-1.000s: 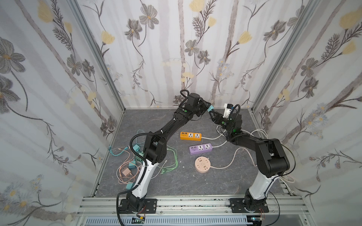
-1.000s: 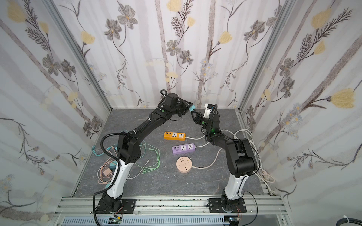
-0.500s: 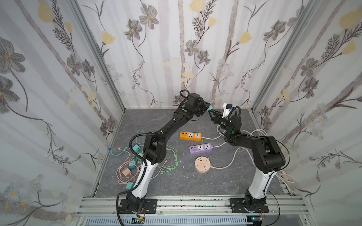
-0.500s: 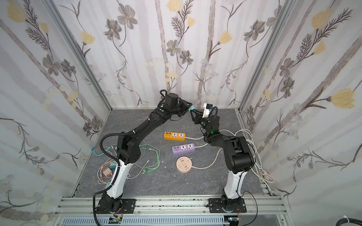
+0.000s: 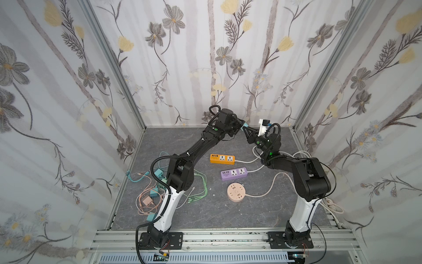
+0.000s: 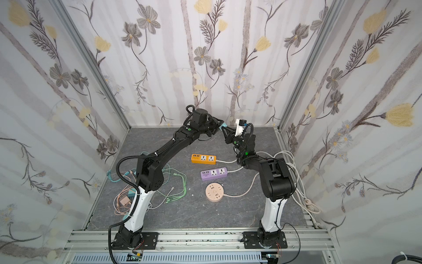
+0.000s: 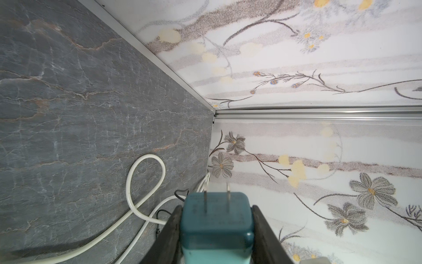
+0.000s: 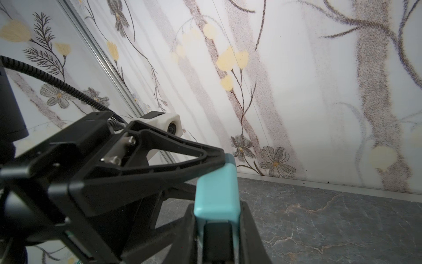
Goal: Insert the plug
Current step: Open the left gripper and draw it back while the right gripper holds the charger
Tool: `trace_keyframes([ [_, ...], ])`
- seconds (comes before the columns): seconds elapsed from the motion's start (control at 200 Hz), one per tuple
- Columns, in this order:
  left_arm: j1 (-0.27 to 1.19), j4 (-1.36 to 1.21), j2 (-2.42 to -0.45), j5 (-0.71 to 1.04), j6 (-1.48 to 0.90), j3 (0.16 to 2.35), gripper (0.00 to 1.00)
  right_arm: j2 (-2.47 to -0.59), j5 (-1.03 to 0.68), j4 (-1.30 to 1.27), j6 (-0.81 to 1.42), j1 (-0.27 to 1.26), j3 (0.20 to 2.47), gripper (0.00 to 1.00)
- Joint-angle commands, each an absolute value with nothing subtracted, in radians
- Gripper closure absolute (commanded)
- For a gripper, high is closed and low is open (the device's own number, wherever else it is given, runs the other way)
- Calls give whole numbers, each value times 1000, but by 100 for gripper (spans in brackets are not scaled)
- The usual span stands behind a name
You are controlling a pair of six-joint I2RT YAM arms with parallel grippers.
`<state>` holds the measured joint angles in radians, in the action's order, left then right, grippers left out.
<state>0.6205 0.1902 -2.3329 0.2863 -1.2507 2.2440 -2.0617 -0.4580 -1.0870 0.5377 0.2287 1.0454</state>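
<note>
Teal plug (image 7: 217,219) in left jaws, prongs (image 7: 228,194) aimed at right wall (image 7: 319,160)

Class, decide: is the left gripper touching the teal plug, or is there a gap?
Touching. The left wrist view shows the teal plug clamped between both fingers of the left gripper, with no gap on either side.

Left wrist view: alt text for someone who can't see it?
A teal plug, two metal prongs facing away, is clamped in the left gripper. Beyond it, a white cable loops on the grey table beside flowered walls.
</note>
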Motion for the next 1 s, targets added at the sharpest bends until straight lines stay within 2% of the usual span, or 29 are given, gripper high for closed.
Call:
trace_keyframes([
  [0.0, 626, 139, -2313, 322, -1263, 2228, 100, -2033, -481, -1085, 535, 231, 1052, 100],
  [0.035, 625, 141, -2307, 321, -1251, 2222, 98, -2019, -477, -1057, 524, 231, 1049, 100],
  [0.05, 625, 141, -2305, 320, -1243, 2219, 91, -2013, -478, -1047, 517, 231, 1049, 100],
  [0.1, 624, 153, -2293, 310, -1216, 2208, 54, -1994, -487, -1007, 497, 230, 1047, 100],
  [0.135, 624, 164, -2285, 298, -1197, 2201, 42, -1982, -495, -971, 486, 228, 1051, 100],
  [0.24, 621, 173, -2271, 277, -1163, 2183, 25, -1964, -530, -908, 472, 221, 1058, 100],
  [0.395, 612, 208, -2259, 267, -1117, 2180, 9, -1952, -565, -816, 440, 210, 1083, 100],
  [0.43, 610, 228, -2247, 255, -1091, 2174, 1, -1948, -572, -771, 423, 210, 1098, 100],
  [0.535, 599, 264, -2175, 196, -998, 2099, 0, -1945, -611, -576, 351, 210, 1167, 100],
  [0.764, 528, 254, -1955, 107, -813, 1796, 0, -1951, -630, -277, 172, 210, 1270, 100],
  [0.994, 448, 301, -1761, -43, -720, 1527, 0, -1976, -673, 17, -40, 212, 1407, 100],
])
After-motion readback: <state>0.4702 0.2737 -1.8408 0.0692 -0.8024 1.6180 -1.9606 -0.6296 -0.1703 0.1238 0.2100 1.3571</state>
